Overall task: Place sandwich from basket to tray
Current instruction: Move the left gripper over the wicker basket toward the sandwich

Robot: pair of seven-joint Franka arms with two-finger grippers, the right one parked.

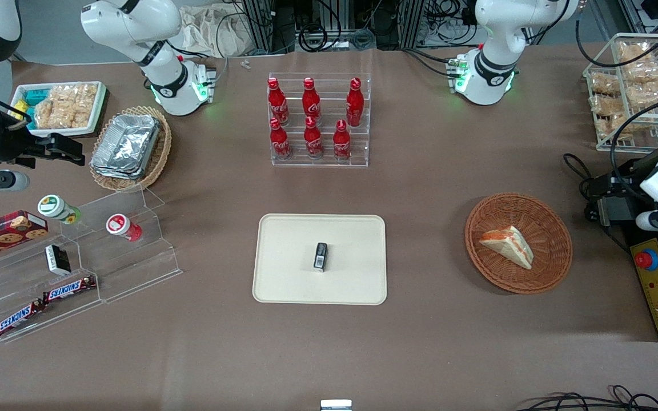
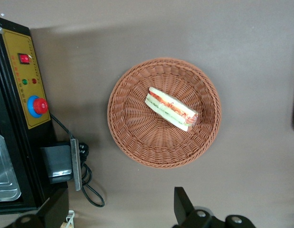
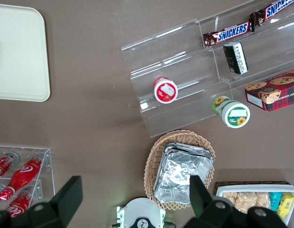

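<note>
Sandwich point(image 1: 508, 244) lay in the reddish-brown wicker basket point(image 1: 552, 225) toward the working arm's end of the table in the front view; the cream tray point(image 1: 283, 268) lay well apart, bearing a small dark packet point(image 1: 320, 256). The left arm was cut off at the frame edge, its gripper in view.

Left wrist view: the sandwich point(image 2: 171, 109) lay on its side in the basket point(image 2: 132, 123), layers showing. The gripper point(image 2: 120, 211) hung above bare table beside the basket, fingers spread wide, tips in view.

Right wrist view: part of the tray point(image 3: 21, 52) showed, among other goods.
</note>
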